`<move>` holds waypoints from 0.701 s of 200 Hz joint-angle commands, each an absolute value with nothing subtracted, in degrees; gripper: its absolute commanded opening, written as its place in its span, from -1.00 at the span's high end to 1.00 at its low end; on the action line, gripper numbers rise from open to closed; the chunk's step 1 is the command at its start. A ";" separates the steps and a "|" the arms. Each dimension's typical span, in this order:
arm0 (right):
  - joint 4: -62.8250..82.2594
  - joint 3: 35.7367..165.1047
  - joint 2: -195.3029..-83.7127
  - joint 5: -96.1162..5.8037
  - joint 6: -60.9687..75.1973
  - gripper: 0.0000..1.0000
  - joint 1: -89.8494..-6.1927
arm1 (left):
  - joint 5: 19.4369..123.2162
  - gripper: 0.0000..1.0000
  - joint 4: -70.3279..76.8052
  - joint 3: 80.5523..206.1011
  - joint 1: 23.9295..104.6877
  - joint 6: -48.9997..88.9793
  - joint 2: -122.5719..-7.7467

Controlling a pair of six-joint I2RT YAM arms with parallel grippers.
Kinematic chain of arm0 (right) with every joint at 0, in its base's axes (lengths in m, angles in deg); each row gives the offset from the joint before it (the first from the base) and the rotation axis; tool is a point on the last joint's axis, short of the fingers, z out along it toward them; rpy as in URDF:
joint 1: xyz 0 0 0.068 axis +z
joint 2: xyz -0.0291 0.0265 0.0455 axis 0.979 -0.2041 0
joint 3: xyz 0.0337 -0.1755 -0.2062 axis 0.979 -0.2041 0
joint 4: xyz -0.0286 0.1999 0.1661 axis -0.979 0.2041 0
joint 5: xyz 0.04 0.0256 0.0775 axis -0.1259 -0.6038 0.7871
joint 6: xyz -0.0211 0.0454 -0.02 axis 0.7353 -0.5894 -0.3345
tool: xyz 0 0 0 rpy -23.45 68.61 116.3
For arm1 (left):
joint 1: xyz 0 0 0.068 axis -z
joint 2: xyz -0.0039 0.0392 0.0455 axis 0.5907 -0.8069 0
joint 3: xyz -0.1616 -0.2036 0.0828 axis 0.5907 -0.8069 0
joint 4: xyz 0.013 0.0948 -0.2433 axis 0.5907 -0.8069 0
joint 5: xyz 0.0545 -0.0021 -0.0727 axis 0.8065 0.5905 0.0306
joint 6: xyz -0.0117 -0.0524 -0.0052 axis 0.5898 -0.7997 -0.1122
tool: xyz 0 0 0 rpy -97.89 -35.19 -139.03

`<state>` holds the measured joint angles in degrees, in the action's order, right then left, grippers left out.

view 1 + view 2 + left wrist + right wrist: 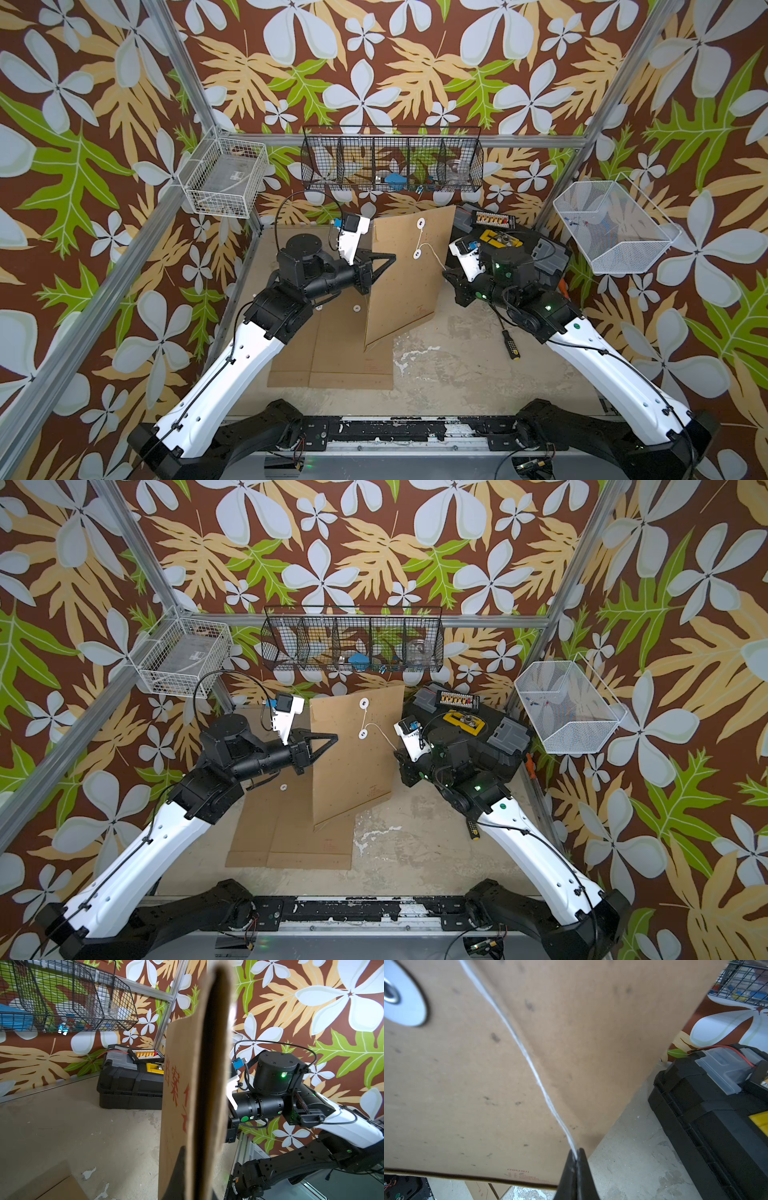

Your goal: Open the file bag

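Over a scuffed pale table ringed by flowered wallpaper, the left gripper clamps the upright file bag while the right gripper pinches its white string.

Worn grey tabletop: flat brown envelopes, black toolbox, screwdriver.

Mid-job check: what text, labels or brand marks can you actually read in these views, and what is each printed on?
"案": large red character, with cut-off characters beside it, on the brown paper file bag in the left wrist view.
Small red print near that bag's edge in the right wrist view: too blurred to read.
Label inside the white wire basket: too small to read.
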<state>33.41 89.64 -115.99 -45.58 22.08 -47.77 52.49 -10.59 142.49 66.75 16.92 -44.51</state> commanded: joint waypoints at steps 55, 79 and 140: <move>34.31 90.11 -116.39 -44.50 22.19 1.00 -47.69 | 45.67 1.00 -2.64 142.73 63.72 12.86 -44.57; 34.14 89.78 -116.55 -43.87 22.70 1.00 -47.71 | 45.72 1.00 -1.93 142.90 63.20 12.65 -44.81; 34.40 89.59 -116.73 -41.81 22.78 1.00 -47.71 | 45.54 1.00 -0.93 144.40 62.34 12.45 -45.77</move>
<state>33.41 89.66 -116.71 -42.61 22.21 -47.70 46.02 -4.95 143.80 62.86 12.72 -45.69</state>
